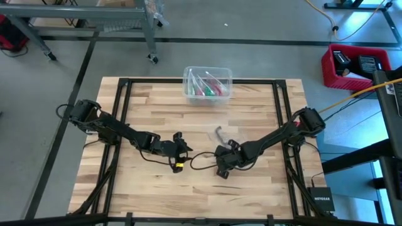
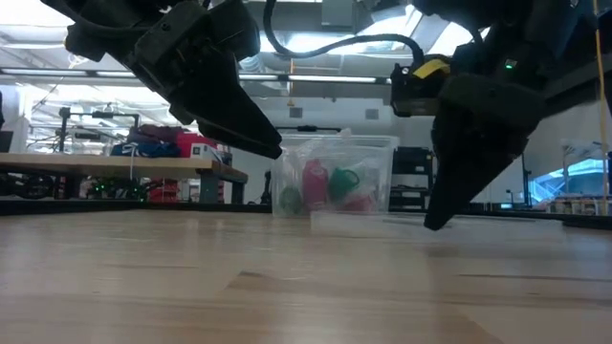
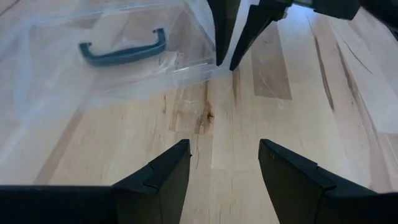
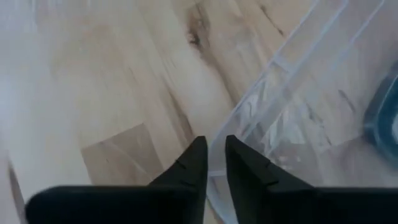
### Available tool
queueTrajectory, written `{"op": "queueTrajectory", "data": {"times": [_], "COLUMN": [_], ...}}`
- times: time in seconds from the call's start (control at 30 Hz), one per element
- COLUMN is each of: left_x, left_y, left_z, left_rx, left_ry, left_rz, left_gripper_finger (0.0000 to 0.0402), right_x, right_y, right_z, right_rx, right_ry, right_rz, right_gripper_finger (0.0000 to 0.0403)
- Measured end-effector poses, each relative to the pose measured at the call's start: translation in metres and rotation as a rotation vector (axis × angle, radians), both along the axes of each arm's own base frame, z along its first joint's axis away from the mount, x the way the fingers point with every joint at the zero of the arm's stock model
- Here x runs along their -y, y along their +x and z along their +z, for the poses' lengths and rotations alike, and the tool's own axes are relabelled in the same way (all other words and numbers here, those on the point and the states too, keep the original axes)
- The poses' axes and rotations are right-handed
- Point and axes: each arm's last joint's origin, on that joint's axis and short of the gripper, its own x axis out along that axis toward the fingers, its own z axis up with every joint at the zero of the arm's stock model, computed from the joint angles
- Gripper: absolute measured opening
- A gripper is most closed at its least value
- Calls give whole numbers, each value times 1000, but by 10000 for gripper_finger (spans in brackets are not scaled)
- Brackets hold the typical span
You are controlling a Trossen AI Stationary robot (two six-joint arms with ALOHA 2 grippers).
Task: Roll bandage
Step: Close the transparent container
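Plainly, the risk lies in the grip on the pouch [image 3: 68, 87]. The bandage [image 3: 121, 55], a curved teal strip, lies inside this clear plastic pouch, well in from the corner being taken. The right gripper [image 3: 225, 62] stands at that corner with its jaws almost pressed together on the thin plastic edge. The left gripper [image 3: 224, 146] waits just beside the pouch, facing the same corner, its jaws spread and holding nothing.

Several things could go wrong, in my judgement:
- The pinch may catch only a sliver of film, which is slick, so the corner could slide out once the arm lifts or pulls.
- The jaws may nip both layers together, so the pouch stays sealed and the bandage stays out of reach.
- A pull with nothing pinning the pouch could drag it, bandage and all, across the desk [image 3: 298, 124], away from the left gripper.
- If the left gripper moves in on the same corner, the two sets of fingers could collide, since they are already near each other.

The tub [image 1: 186, 85] sits well apart from the pouch and should not interfere.
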Motion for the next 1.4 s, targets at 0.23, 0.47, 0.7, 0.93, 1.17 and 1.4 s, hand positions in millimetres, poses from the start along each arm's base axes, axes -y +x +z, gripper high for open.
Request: {"op": "queueTrajectory", "data": {"times": [0.23,0.47,0.7,0.93,1.17,1.4], "left_x": [0,0,0,3,13,22], "left_y": [0,0,0,2,2,-8], "left_z": [0,0,0,13,45,64], "left_rx": [1,2,3,47,145,210], "left_ry": [0,-21,-56,-12,128,231], "left_rz": [0,13,36,-9,-122,-124], "left_gripper_finger": [182,182,182,182,182,182], "right_x": [1,1,-5,-22,-29,-30], "right_y": [-1,-1,-3,-2,5,7], "right_z": [-2,-2,-2,19,43,47], "right_rx": [-20,-20,-18,-37,-8,6], "right_ry": [1,-20,-42,-58,-129,-133], "right_rz": [11,33,70,174,216,228], "right_gripper_finger": [31,9,5,3,2,1]}}
